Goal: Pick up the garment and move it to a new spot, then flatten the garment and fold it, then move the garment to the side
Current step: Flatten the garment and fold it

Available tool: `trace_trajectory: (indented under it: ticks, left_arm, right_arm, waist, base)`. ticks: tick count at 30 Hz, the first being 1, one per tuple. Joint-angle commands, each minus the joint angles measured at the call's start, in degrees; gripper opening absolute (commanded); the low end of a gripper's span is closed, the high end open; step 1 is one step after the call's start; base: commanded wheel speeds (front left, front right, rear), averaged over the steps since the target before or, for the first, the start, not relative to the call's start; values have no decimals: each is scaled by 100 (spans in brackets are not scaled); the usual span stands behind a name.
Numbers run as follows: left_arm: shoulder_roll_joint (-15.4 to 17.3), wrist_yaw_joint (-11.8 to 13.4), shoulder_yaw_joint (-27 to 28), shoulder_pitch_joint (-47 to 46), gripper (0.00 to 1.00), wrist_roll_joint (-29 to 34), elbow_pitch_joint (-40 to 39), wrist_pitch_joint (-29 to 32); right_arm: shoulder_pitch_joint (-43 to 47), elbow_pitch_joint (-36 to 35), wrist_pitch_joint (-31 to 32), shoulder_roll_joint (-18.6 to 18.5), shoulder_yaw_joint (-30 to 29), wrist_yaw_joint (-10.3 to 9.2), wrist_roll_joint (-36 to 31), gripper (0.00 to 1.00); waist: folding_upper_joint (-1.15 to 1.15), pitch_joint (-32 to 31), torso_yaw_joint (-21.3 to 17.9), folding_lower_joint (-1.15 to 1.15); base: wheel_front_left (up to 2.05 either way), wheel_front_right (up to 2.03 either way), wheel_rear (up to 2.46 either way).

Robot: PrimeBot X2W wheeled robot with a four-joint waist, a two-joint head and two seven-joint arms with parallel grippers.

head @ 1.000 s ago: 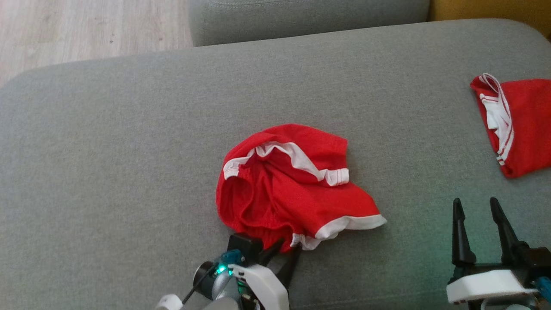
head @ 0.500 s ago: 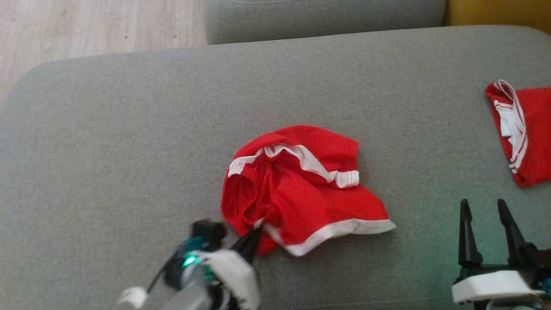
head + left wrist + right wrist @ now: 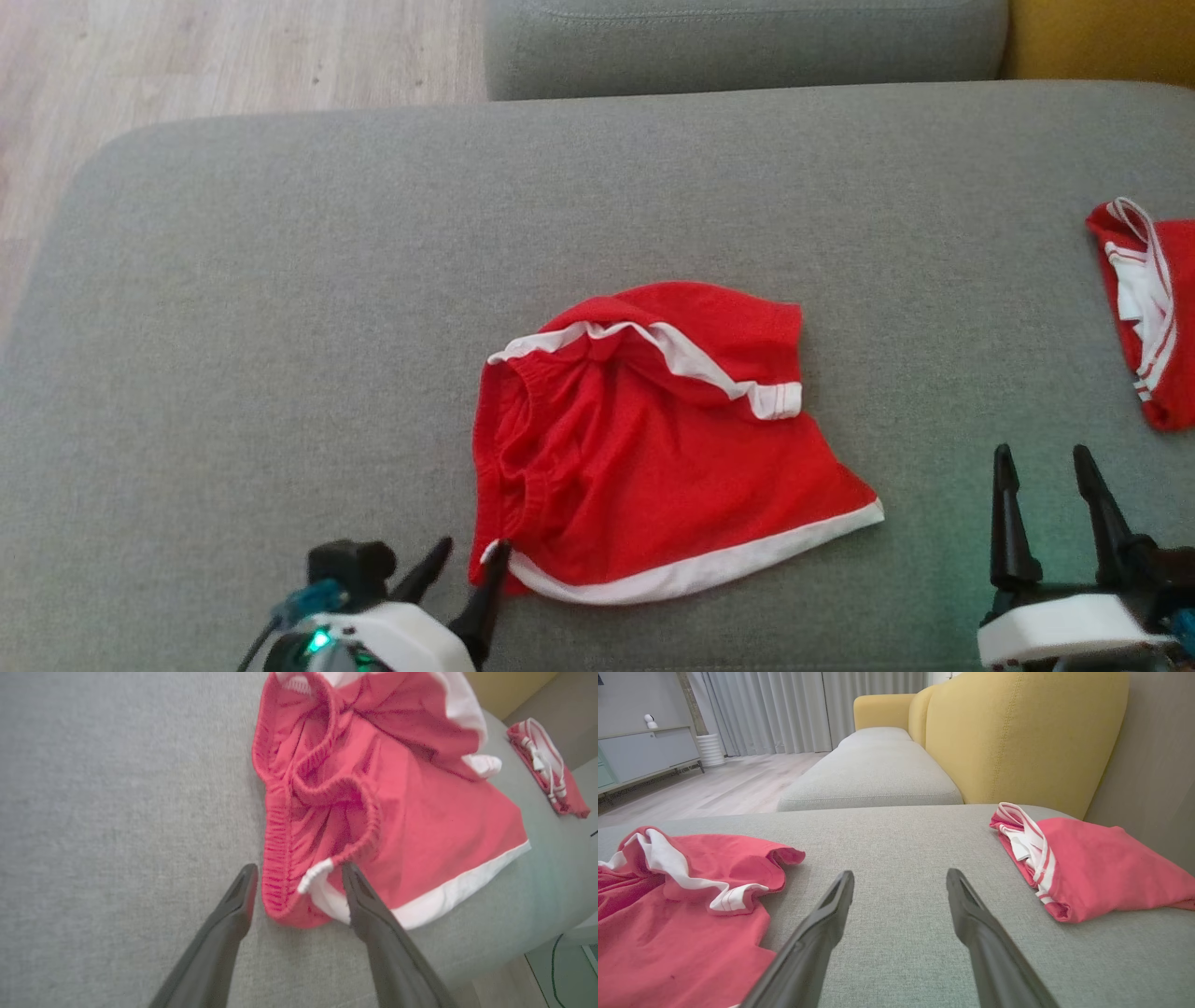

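The garment [image 3: 653,448], red shorts with white trim, lies partly spread in the middle of the grey cushion [image 3: 280,327], its white hem toward me. My left gripper [image 3: 473,546] stands open at the shorts' near-left corner. In the left wrist view the left gripper [image 3: 300,868] has its fingers on either side of that corner of the garment [image 3: 411,826], not clamped on it. My right gripper [image 3: 1043,455] is open and empty over bare cushion at the lower right. In the right wrist view the right gripper [image 3: 900,873] points across the cushion, the garment [image 3: 668,914] to its left.
A second red garment [image 3: 1144,308] with white stripes lies folded at the cushion's right edge, also visible as the second garment [image 3: 1101,868] in the right wrist view. Another grey cushion [image 3: 747,47] and a yellow backrest [image 3: 1017,732] stand behind. Wooden floor [image 3: 187,56] lies beyond the left edge.
The left gripper shut on the shorts' near corner, drew it left and toward me, then opened again. The shorts now lie flatter. The camera has shifted; the right arm stayed still.
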Motion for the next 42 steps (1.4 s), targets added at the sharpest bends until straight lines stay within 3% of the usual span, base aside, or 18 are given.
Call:
trace_trajectory:
  ticks: [1, 6, 12, 16, 21, 26, 36, 42]
  left_arm:
    - [67, 94, 291, -59, 100, -16, -232, -173]
    - [22, 407, 764, 255, 100, 191, -620, -774]
    - [-263, 671, 1742, 790, 100, 1351, -1210, -855]
    - [-413, 487, 2136, 1098, 100, 2426, -1196, -857]
    - [-755, 351, 2650, 1283, 100, 3049, -1162, -858]
    - [-1080, -186, 2982, 1352, 100, 3655, -1154, -858]
    - [-1606, -861, 3588, 1491, 100, 4130, -1090, -858]
    - [-1718, -1038, 3716, 1479, 100, 4261, -1025, -858]
  right_arm:
    - [-107, -135, -54, -54, 143, 42, -47, 100]
    - [2, -202, -54, -54, 21, 42, -104, 100]
    - [143, -394, -54, -54, -139, 42, -114, 100]
    - [221, -463, -54, -54, -71, 42, -140, 100]
    - [242, -476, -54, -54, 92, 42, -125, 100]
    - [239, -438, -54, -54, 285, 42, -60, 100]
    - [285, -249, -54, -54, 552, 42, -28, 100]
    - [247, -237, -54, -54, 544, 42, -31, 100]
  waist:
    - [0, -39, -16, 0]
    - [0, -250, -15, 0]
    - [0, -440, 102, 0]
    - [0, -508, 220, 0]
    - [0, -545, 294, 0]
    - [0, -548, 382, 0]
    - [0, -544, 406, 0]
    - [0, -507, 399, 0]
  base:
    - [0, 0, 0]
    - [0, 0, 0]
    - [0, 0, 0]
    - [0, 0, 0]
    - [0, 0, 0]
    - [0, 0, 0]
    - [0, 0, 0]
    - [0, 0, 0]
